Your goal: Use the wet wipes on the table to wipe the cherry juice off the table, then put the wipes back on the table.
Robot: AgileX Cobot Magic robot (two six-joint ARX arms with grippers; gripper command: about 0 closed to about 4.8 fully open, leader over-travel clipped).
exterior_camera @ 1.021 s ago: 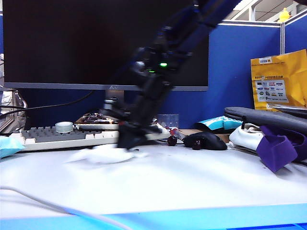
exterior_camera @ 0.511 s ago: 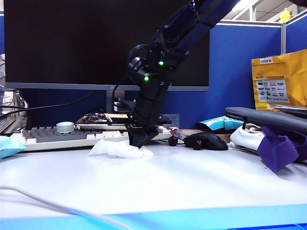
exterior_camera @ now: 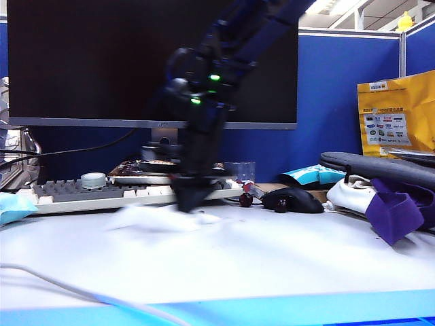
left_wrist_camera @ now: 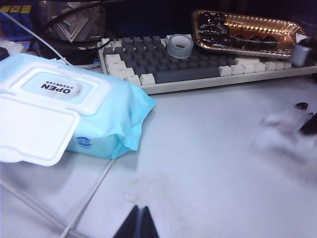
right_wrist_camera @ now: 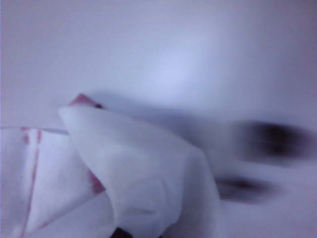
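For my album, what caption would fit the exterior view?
Right gripper shut on the wet wipes, rubbing the table in front of the keyboard.

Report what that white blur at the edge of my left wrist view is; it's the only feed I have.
Observer: In the exterior view, the right pincer points down onto a thin, wrinkled white wet wipe on the wide white table, in front of the grey-and-white keyboard.
Operator: Confirm it has juice on it.
Observer: The right wrist view shows pink-red juice stains on the wipe's folds.
Operator: Locate my left pincer from outside.
Observer: The shut left pincer appears nowhere in the exterior view.
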